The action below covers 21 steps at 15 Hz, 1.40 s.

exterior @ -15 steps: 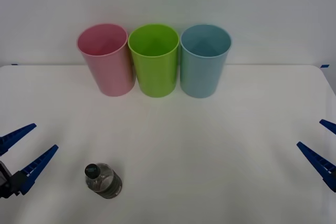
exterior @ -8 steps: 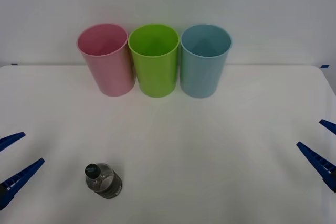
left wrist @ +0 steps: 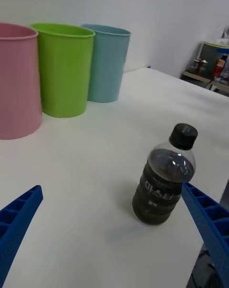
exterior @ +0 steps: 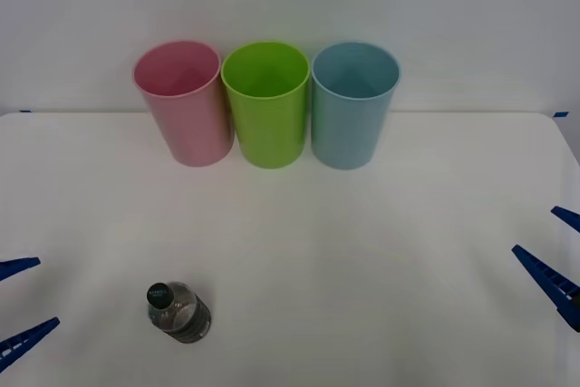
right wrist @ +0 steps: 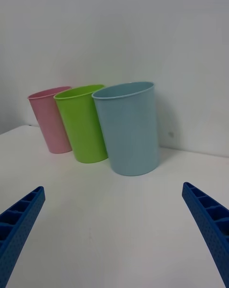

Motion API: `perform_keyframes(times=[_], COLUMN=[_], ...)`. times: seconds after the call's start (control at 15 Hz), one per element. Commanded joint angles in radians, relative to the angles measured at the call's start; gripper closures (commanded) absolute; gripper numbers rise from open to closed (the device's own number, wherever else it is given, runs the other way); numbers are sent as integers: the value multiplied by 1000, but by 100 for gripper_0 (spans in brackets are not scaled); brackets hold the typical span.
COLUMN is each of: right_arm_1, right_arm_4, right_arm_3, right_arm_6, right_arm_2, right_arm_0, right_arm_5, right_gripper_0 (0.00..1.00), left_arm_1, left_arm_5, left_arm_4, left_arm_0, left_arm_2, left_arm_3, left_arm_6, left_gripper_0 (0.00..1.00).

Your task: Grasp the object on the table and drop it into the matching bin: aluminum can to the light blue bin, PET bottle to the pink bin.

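Tabletop: the tabletop (exterior: 381,251) is wide, flat and white, with a plain pale wall behind it.
Left end effector: the left end effector (exterior: 16,305) is low at the near left edge. Its two blue fingers (left wrist: 19,216) are spread wide apart and hold nothing.
Bottle: the bottle (exterior: 178,311) stands upright on the tabletop, near the front and just to the right of the left end effector. It touches neither finger. It is small and clear, with a black cap (left wrist: 183,135) and a dark label band.
Right end effector: the right end effector (exterior: 555,256) sits at the far right edge, well apart from the bottle. Its blue fingers (right wrist: 207,221) are spread wide too, with nothing between them.
Bins: three tall bins stand in a row at the back, close side by side. The pink bin (exterior: 181,101) is on the left, the green bin (exterior: 266,102) is in the middle, and the blue bin (exterior: 352,103) is on the right.
Bottle and bins: the bottle is well apart from the bins, and much shorter than they are.
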Motion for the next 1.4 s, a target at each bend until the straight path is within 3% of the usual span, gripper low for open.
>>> perform_keyframes(times=[0.07, 0.53, 0.93, 1.4], right_arm_1=[0, 0, 0, 0], right_arm_4=[0, 0, 0, 0], right_arm_3=[0, 0, 0, 0], right_arm_6=[0, 0, 0, 0], right_arm_2=[0, 0, 0, 0], right_arm_0=[0, 0, 0, 0], right_arm_5=[0, 0, 0, 0], right_gripper_0=[0, 0, 0, 0], left_arm_1=[38, 49, -32, -88], left_arm_5=[-35, -71, -68, -66], left_arm_4=[-23, -115, -163, -229], left_arm_0=[-45, -110, -198, -253], left_arm_2=[-52, -169, -207, -248], left_arm_3=[103, 154, 232, 233], left_arm_6=[-101, -200, -263, -248], left_gripper_0=[0, 0, 0, 0])
